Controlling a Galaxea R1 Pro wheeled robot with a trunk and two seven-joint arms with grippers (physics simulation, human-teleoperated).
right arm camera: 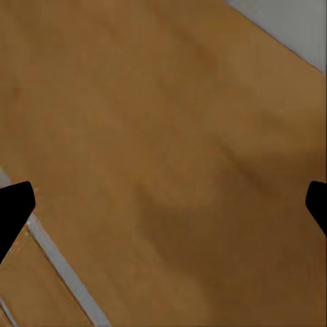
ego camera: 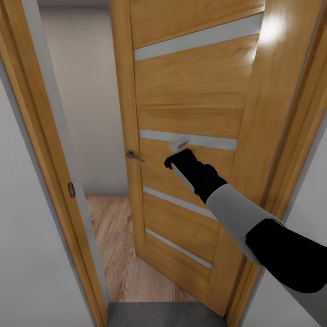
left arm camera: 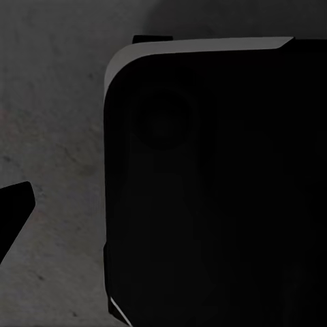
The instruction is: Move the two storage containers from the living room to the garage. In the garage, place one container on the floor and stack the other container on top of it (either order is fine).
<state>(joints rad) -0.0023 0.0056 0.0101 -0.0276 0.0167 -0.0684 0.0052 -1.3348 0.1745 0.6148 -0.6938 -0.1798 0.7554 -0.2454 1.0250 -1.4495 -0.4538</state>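
Observation:
The two storage containers are out of view. My right arm reaches forward to a honey-coloured wooden door (ego camera: 190,104) with frosted glass strips. The right gripper (ego camera: 178,153) is at the door's face, beside its middle strip and right of the metal handle (ego camera: 133,156). In the right wrist view the right gripper (right arm camera: 163,204) is open and empty, its two black fingertips (right arm camera: 15,208) far apart against the door panel. In the left wrist view one fingertip (left arm camera: 15,210) of my left gripper (left arm camera: 163,211) hangs over dark grey floor (left arm camera: 54,102).
The door stands partly open, leaving a narrow gap to the left door frame (ego camera: 45,136). Through the gap lie light wood plank flooring (ego camera: 113,240) and a pale wall (ego camera: 86,91). Dark grey floor (ego camera: 163,315) starts at the threshold. A black part of the robot (left arm camera: 218,191) sits next to the left gripper.

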